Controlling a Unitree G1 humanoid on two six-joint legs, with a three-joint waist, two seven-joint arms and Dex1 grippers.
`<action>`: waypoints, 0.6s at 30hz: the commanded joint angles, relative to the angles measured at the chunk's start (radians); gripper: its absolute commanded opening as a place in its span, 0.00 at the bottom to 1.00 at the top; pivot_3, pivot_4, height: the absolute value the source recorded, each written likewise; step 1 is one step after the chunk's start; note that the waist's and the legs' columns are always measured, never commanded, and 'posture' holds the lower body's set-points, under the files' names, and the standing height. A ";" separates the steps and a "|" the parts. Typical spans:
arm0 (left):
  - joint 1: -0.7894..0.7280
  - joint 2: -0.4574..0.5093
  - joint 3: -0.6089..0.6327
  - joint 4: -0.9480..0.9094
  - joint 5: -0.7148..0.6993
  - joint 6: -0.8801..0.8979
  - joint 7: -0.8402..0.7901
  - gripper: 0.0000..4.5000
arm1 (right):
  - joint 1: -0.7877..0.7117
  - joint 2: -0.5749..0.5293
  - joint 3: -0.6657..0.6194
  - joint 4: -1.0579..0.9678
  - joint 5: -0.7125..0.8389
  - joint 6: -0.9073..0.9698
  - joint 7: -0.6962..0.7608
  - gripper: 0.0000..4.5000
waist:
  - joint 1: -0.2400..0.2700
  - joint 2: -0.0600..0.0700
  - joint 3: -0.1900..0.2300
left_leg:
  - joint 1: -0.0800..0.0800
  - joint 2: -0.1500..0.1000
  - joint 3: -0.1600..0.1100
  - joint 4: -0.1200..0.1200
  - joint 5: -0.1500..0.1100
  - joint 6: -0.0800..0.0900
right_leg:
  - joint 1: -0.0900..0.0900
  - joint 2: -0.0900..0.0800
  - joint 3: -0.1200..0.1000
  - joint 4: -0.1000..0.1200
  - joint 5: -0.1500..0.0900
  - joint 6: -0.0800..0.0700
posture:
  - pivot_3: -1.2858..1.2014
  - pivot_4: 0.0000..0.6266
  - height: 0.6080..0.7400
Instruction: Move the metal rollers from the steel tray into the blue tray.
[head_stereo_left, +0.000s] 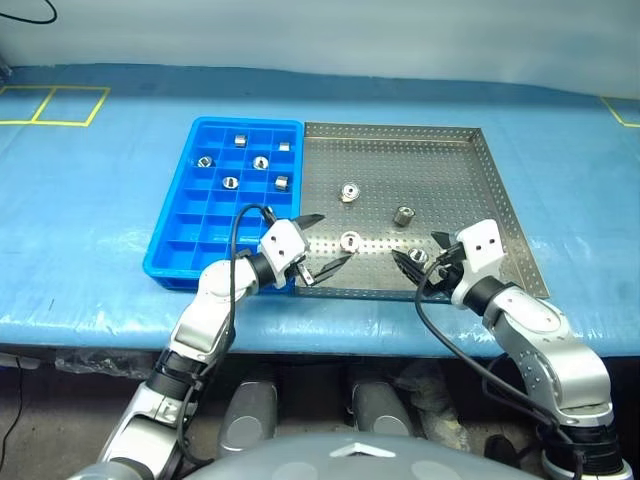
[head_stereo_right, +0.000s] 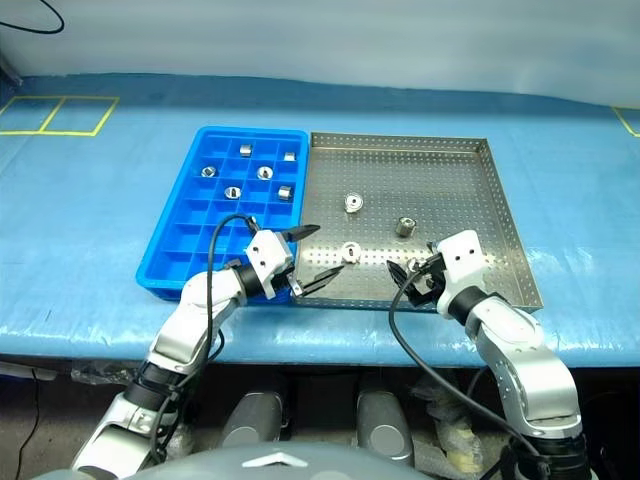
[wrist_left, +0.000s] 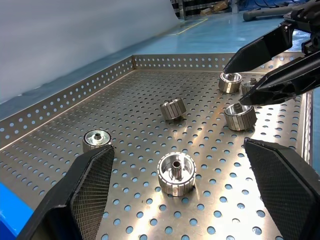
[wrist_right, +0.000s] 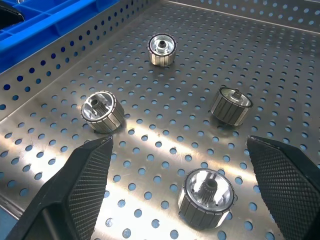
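Blue tray's (head_stereo_left: 170, 262) near right corner hidden behind left gripper (head_stereo_left: 322, 244).

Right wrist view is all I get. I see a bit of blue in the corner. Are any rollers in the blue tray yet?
Observer: Yes, six metal rollers sit in the blue tray, each in its own compartment, all in the far half.
Operator: Where's my other tool?
Observer: The left tool hangs open over the near left part of the steel tray, close to the blue tray.
Operator: Is it holding one?
Observer: No. One roller lies on the steel tray right in front of it, not gripped.
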 joint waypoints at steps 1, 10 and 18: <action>-0.017 -0.007 -0.015 -0.005 0.000 -0.014 -0.013 1.00 | 0.005 0.007 -0.025 -0.056 0.011 -0.006 -0.010 1.00 | -0.004 0.000 0.000 | 0.000 0.000 0.000 0.000 0.000 0.000 | 0.000 0.000 0.000 0.000 0.000 0.000 | 0.50 0.24 1.00; -0.075 -0.010 -0.030 0.057 0.043 -0.017 -0.004 1.00 | 0.043 0.009 -0.018 -0.080 -0.007 -0.003 -0.032 1.00 | -0.015 0.000 0.000 | 0.000 0.000 0.000 0.000 0.000 0.000 | 0.000 0.000 0.000 0.000 0.000 0.000 | 0.48 0.24 1.00; -0.176 -0.054 -0.026 0.128 0.083 0.051 0.060 1.00 | 0.100 0.024 -0.043 -0.114 -0.011 -0.016 -0.065 1.00 | -0.031 0.000 0.000 | 0.000 0.000 0.001 0.001 0.000 0.000 | 0.000 0.000 0.001 0.000 0.001 0.001 | 0.46 0.24 1.00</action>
